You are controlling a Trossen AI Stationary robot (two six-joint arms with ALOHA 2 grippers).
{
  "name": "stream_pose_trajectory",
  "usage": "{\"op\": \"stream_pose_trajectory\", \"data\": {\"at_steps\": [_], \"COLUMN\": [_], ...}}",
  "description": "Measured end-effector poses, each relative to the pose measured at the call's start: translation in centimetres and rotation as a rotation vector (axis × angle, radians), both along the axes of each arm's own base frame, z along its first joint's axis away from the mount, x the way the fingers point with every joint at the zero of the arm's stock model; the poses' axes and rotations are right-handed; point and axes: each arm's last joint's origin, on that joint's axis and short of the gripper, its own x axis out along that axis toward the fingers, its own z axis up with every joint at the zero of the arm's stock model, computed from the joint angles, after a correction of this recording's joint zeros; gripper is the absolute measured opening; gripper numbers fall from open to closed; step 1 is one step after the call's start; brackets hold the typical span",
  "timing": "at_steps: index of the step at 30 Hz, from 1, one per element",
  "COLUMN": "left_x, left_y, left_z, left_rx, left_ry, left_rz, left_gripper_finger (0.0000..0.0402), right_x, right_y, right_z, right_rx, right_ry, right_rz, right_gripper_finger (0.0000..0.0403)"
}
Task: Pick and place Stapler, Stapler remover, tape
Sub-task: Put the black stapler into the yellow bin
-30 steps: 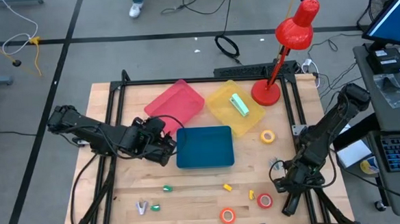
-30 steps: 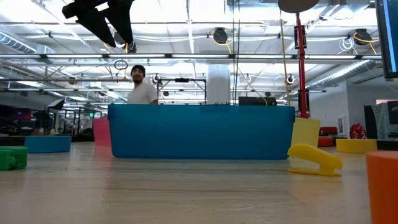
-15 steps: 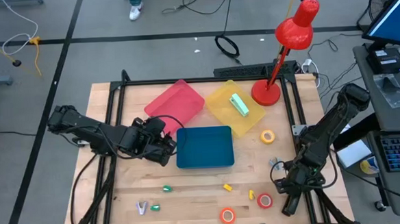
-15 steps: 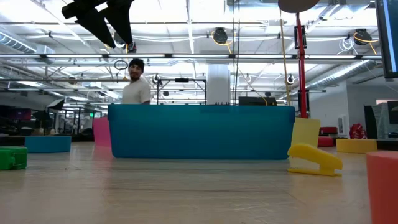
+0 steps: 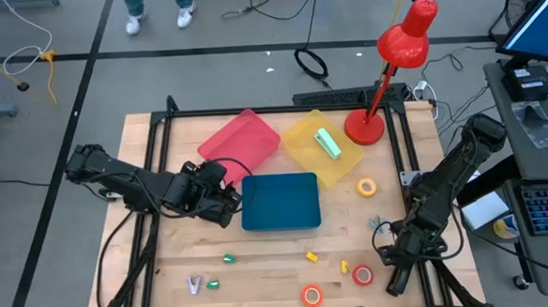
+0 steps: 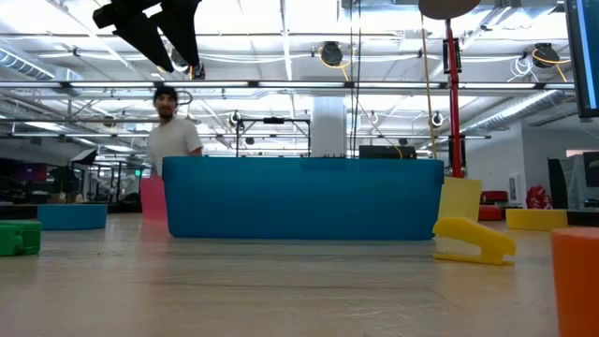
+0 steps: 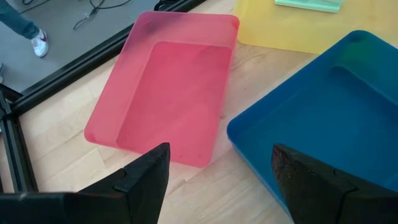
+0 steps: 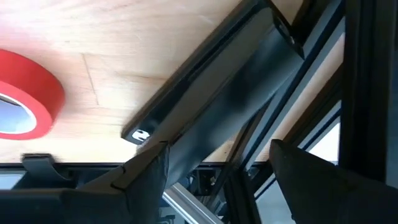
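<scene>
Tape rolls lie near the table's front right — a red roll (image 5: 362, 276) just beside the right gripper (image 5: 400, 277), an orange one (image 5: 311, 295) nearby, a yellow one (image 5: 366, 186) farther back; the right gripper's jaws stand wide, empty; the left gripper (image 5: 232, 205) — jaws wide, empty — hovers beside the blue tray (image 5: 280, 202).

— Evenly bright from overhead; soft, short shadows on the pale wooden table (image 5: 270, 252). No harsh glare seen from above.

— At table height, glaring white ceiling lights (image 6: 281, 23); blurred walking person (image 6: 170, 136). Up close, soft-focus red tape roll (image 8: 28, 102).
</scene>
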Motion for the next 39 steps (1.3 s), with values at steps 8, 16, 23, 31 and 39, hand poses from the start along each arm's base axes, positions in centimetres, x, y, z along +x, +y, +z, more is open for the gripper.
{"op": "stream_pose_trajectory", "data": {"at_steps": [8,16,23,31,39], "left_x": [0.0,0.0,0.0,0.0,0.0], "left_y": [0.0,0.0,0.0,-0.1,-0.1], "left_z": [0.0,0.0,0.0,0.0,0.0], "left_rx": [0.000,0.001,-0.005,-0.022,-0.011], "left_ry": [0.000,0.003,0.004,0.011,0.033], "left_rz": [0.000,-0.003,-0.004,-0.007,-0.034], "left_gripper_finger": [0.0274,0.0274,0.0274,0.0274,0.0274], "right_x": [0.3,1.1,1.3,1.3,1.3], "right_y": [0.4,1.4,1.6,1.4,1.4], "right_z": [-0.7,-2.5,-3.3,-3.4,-3.4], "right_rx": [-0.036,-0.071,-0.107,-0.131,-0.132], "right_ry": [-0.011,-0.012,-0.013,-0.015,-0.021], "right_rz": [-0.003,-0.005,0.013,0.013,0.020], "right_gripper_finger": [0.0274,0.0274,0.0271,0.0206,0.0132]}}
